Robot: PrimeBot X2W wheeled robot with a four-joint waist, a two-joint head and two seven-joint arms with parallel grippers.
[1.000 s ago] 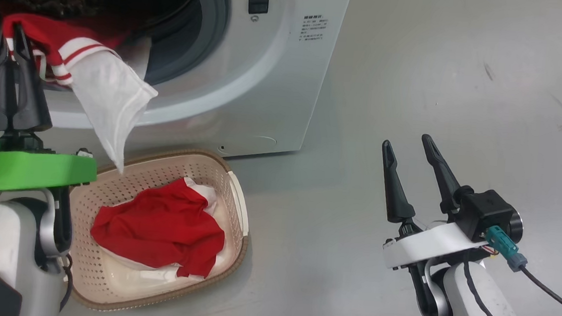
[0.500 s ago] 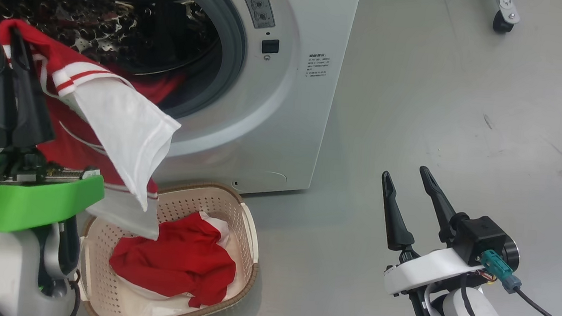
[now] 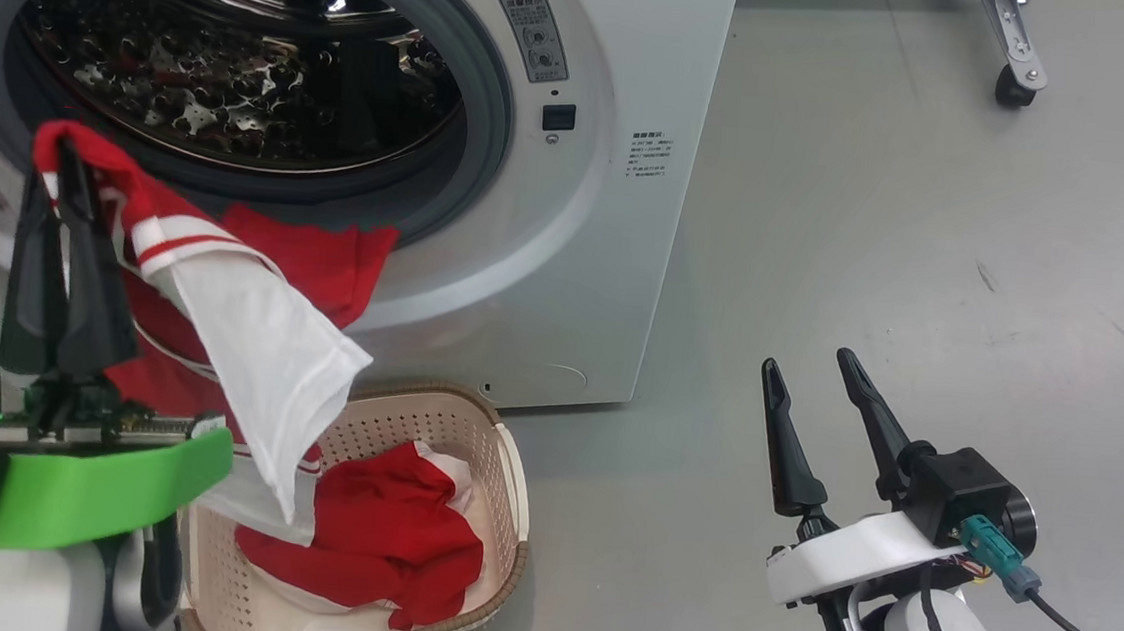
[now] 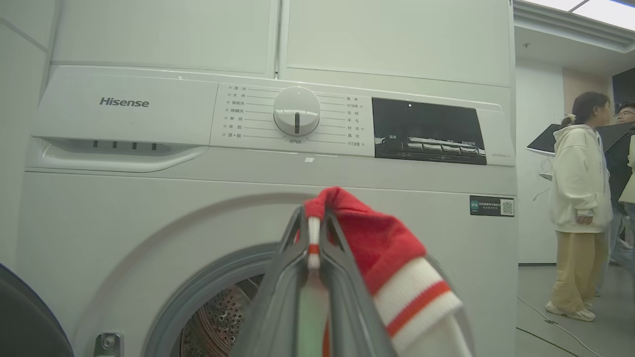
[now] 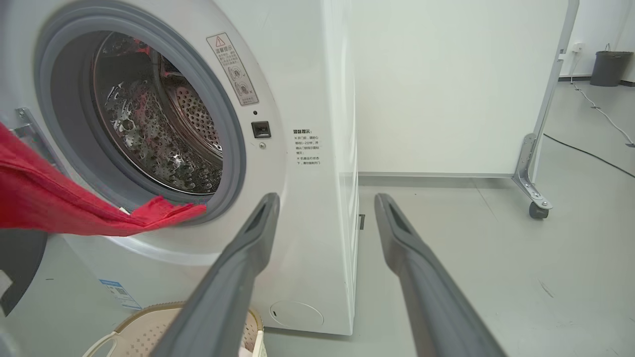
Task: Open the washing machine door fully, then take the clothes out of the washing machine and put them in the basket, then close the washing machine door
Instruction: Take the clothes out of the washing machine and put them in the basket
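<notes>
The left gripper (image 3: pixel 59 178), at frame left, is clamped on the red-and-white garment (image 3: pixel 263 357), whose tail drapes over the drum seal (image 3: pixel 483 149) of the washing machine (image 3: pixel 617 260), upper left. Draw the tail clear of the seal, then release above the basket (image 3: pixel 512 482) at bottom centre. The right gripper (image 3: pixel 811 363), lower right, stands apart, empty.

From the head we look steeply down on the front of the washing machine (image 3: pixel 607 259) and the basket (image 3: pixel 494 481) at its foot. Our left wrist camera sits close, level, facing the control panel (image 4: pixel 198 114). Our right wrist camera sits low, further right, angled leftward. All three share the drum (image 3: pixel 238 99).
</notes>
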